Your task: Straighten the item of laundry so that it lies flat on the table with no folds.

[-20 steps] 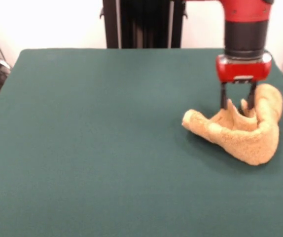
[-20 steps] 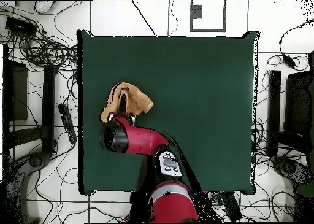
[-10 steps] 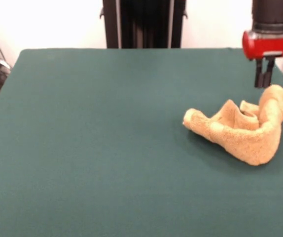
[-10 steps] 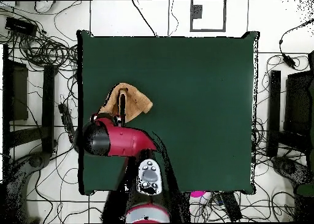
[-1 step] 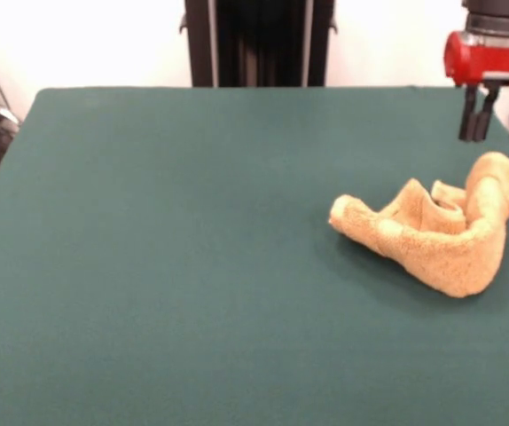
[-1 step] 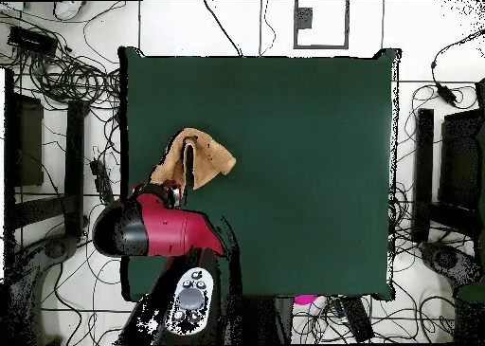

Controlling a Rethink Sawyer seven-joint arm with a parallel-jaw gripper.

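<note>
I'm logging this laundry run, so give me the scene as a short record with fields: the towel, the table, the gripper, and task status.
towel: orange-yellow terry towel, bunched in a curled heap with raised folds
table: dark green covered table; towel lies near one side edge
gripper: red and black gripper, fingers shut, raised above the towel's far end, holding nothing
task status: not done, towel not flat

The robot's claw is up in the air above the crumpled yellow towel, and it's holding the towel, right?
Not quite. The claw is up in the air, but it holds nothing: the front view shows it shut and clear of the crumpled towel, which lies on the table.
</note>
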